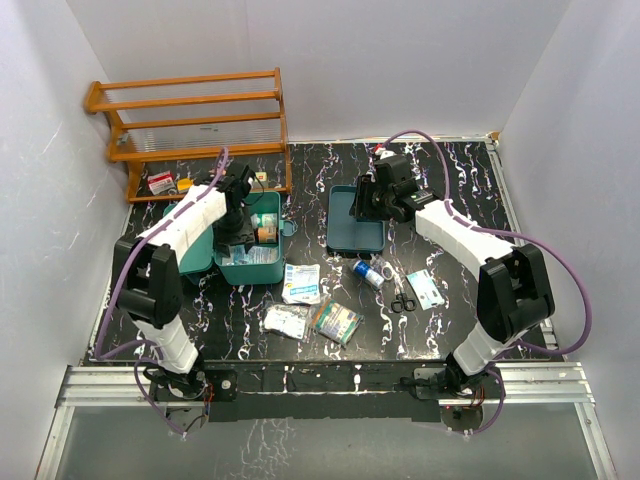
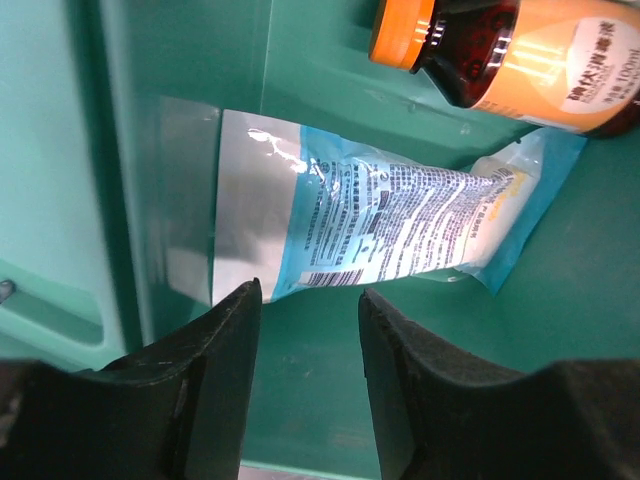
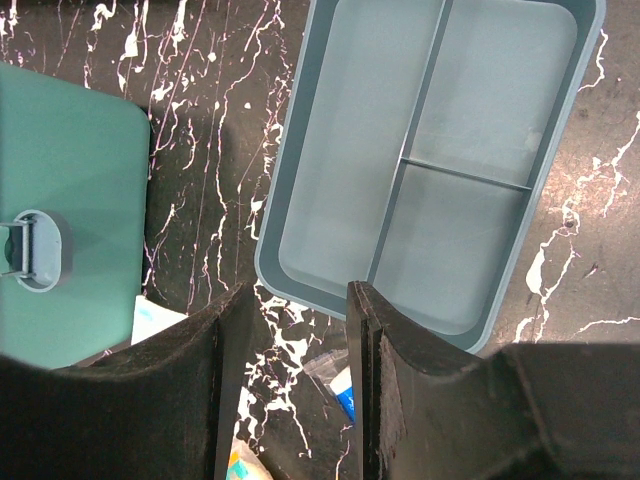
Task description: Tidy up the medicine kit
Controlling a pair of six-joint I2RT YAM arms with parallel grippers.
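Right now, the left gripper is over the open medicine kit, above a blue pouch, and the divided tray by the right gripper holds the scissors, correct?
No. The right wrist view shows the divided tray empty; the scissors lie on the table outside it. The rest stands.

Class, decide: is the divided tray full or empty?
Empty: all three compartments of the divided tray show bare floor.

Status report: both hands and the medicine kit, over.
Left hand open, empty, inside medicine kit, over packet. Right hand open, over divided tray. Nothing blocking.
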